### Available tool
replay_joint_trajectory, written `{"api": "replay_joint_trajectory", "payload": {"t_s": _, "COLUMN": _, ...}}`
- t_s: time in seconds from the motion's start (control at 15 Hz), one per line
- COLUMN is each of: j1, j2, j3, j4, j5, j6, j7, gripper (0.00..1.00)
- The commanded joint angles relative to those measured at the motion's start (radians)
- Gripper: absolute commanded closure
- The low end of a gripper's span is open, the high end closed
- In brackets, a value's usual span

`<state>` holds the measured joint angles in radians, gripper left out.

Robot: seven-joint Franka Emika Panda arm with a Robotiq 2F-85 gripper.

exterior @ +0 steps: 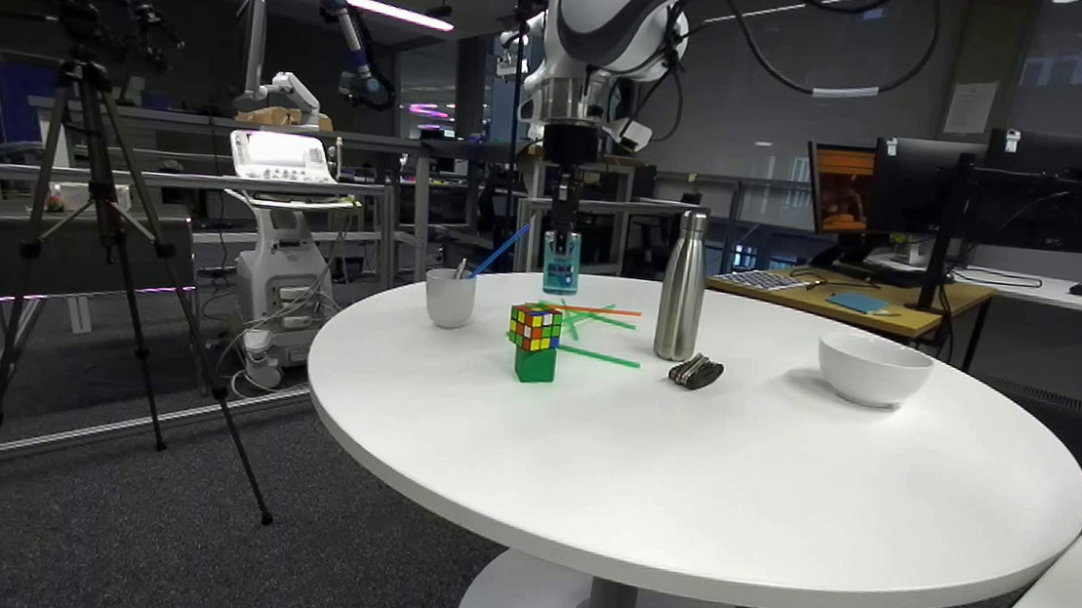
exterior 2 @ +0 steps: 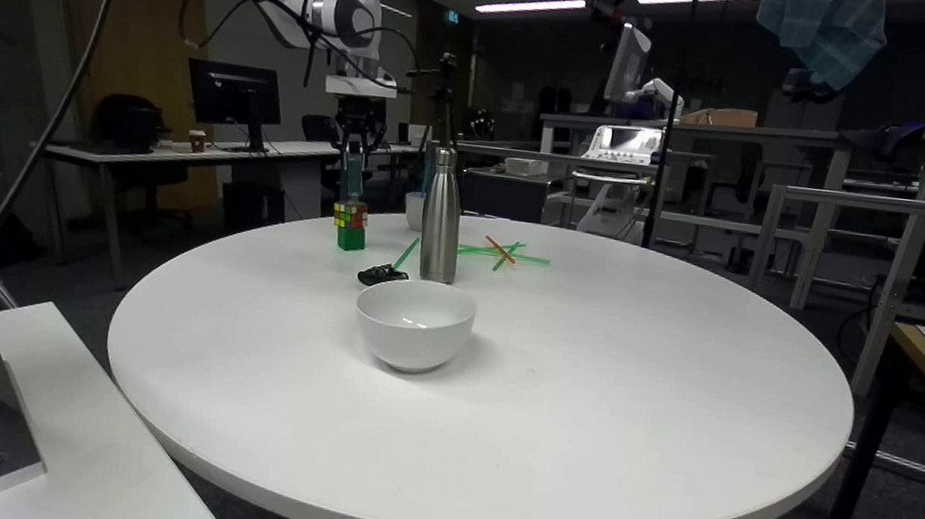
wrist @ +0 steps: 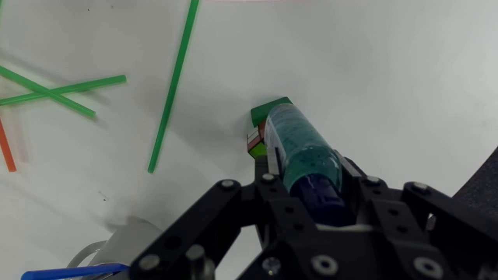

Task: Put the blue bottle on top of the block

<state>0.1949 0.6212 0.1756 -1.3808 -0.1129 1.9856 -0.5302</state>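
The blue bottle is clear teal through the body, with a pale label along one side and a dark blue cap. The jaws grip it from both sides at its cap end, and in both exterior views it hangs upright. An exterior view shows a gap between its base and the multicoloured cube, which rests on a green block; whether the base is squarely over the cube cannot be told. The steel flask stands well to one side of the cube, the white cup to the other. Green straws lie near the block. Away from them, in the wrist view, white surface spreads past the bottle to the edge, where dark floor begins
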Motion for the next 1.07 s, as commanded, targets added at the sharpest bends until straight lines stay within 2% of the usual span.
{"api": "replay_joint_trajectory", "payload": {"t_s": 0.0, "j1": 0.015, "j2": 0.059, "j3": 0.007, "j4": 0.115, "j5": -0.030, "j6": -0.069, "j7": -0.008, "gripper": 0.90}}
{"api": "replay_joint_trajectory", "payload": {"t_s": 0.53, "j1": 0.037, "j2": 0.129, "j3": 0.009, "j4": 0.224, "j5": -0.032, "j6": -0.119, "j7": -0.017, "gripper": 0.90}}
{"api": "replay_joint_trajectory", "payload": {"t_s": 1.0, "j1": 0.045, "j2": 0.168, "j3": 0.009, "j4": 0.274, "j5": -0.029, "j6": -0.130, "j7": -0.023, "gripper": 0.90}}
